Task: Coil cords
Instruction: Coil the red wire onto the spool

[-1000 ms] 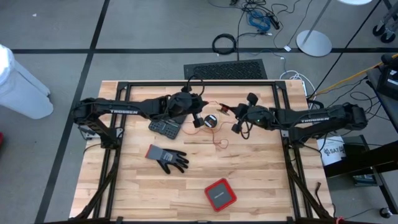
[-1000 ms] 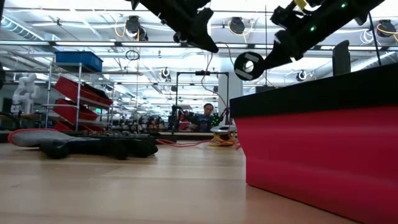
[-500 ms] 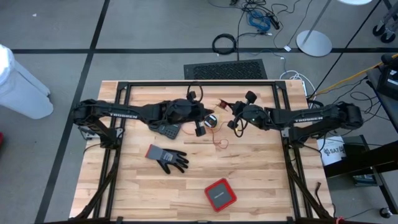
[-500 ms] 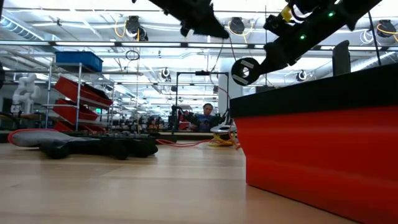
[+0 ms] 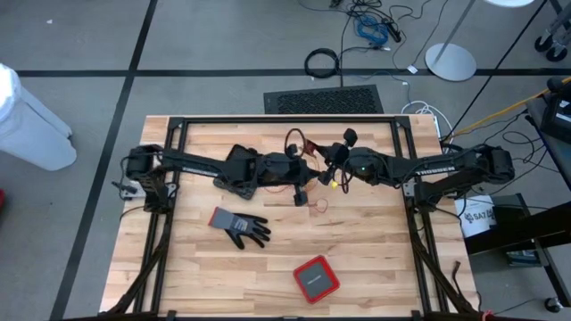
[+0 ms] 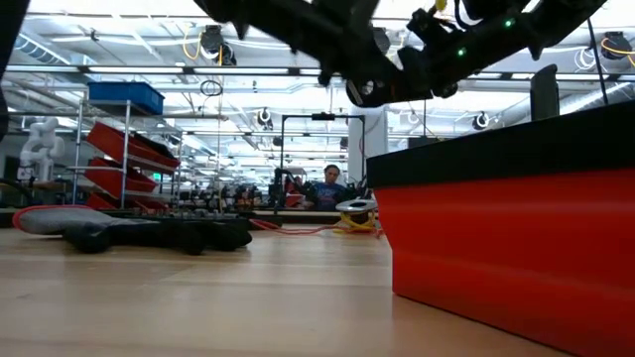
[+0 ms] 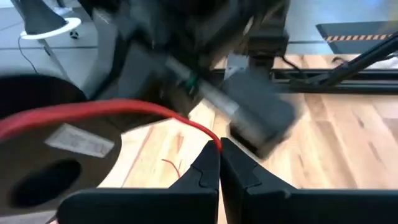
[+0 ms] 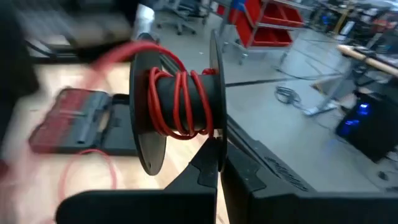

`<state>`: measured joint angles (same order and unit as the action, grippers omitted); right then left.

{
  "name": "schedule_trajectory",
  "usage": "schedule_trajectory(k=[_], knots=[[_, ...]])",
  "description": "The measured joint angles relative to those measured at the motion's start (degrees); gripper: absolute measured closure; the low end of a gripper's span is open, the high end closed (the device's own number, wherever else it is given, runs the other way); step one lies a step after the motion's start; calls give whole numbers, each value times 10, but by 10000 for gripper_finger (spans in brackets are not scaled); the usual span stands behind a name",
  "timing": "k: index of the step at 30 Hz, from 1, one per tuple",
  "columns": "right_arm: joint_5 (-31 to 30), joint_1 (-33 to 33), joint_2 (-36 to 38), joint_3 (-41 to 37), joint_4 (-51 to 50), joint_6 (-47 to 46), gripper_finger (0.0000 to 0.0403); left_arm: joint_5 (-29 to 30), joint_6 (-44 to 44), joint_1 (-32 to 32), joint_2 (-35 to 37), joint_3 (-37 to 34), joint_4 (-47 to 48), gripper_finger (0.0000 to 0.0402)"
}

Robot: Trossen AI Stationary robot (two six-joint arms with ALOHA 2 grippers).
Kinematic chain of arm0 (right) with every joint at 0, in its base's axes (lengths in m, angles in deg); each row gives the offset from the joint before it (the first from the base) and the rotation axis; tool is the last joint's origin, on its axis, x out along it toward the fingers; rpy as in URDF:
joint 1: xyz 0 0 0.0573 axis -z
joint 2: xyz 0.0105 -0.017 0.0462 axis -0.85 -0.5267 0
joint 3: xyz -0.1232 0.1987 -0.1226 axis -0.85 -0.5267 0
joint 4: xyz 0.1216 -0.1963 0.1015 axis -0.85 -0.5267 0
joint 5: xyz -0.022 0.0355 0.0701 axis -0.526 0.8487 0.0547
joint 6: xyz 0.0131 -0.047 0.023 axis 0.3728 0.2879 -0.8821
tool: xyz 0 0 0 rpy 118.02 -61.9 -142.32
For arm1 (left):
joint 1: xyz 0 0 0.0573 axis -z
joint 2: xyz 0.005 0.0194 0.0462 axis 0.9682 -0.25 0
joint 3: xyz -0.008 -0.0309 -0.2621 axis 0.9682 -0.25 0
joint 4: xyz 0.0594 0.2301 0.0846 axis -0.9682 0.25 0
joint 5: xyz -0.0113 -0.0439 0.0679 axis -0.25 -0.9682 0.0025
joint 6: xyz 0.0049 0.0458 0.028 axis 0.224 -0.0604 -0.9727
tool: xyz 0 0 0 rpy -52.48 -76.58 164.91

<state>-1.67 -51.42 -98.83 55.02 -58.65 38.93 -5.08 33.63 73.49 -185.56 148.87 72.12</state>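
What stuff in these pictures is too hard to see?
1. Low view: the red box hides the table behind it.
2. Left wrist view: the left gripper pinches the red wire; the grey block behind is blurred.
3. Right wrist view: the right gripper holds the spool; the flat thing beyond is blurred.

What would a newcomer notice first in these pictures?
The two arms meet over the far middle of the table. The right gripper is shut on a black spool wound with red wire, and the left gripper pinches that wire. Nearer lie a grey glove and a red box.
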Motion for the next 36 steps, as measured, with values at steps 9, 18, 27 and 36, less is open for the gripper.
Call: schedule_trajectory(k=[9, 18, 27, 36], knots=[[38, -4, 4, 0, -4, -19, 403, 45, 0, -26, -34, 0, -32, 401], [49, -5, 44, 0, -18, -17, 403, 111, -17, -32, -33, -5, 29, 401], [102, -5, 104, 0, -130, -41, 403, 106, -35, -57, -28, -11, 29, 392], [103, -5, 139, 0, -133, -41, 403, 57, -46, -70, -28, -11, 34, 331]])
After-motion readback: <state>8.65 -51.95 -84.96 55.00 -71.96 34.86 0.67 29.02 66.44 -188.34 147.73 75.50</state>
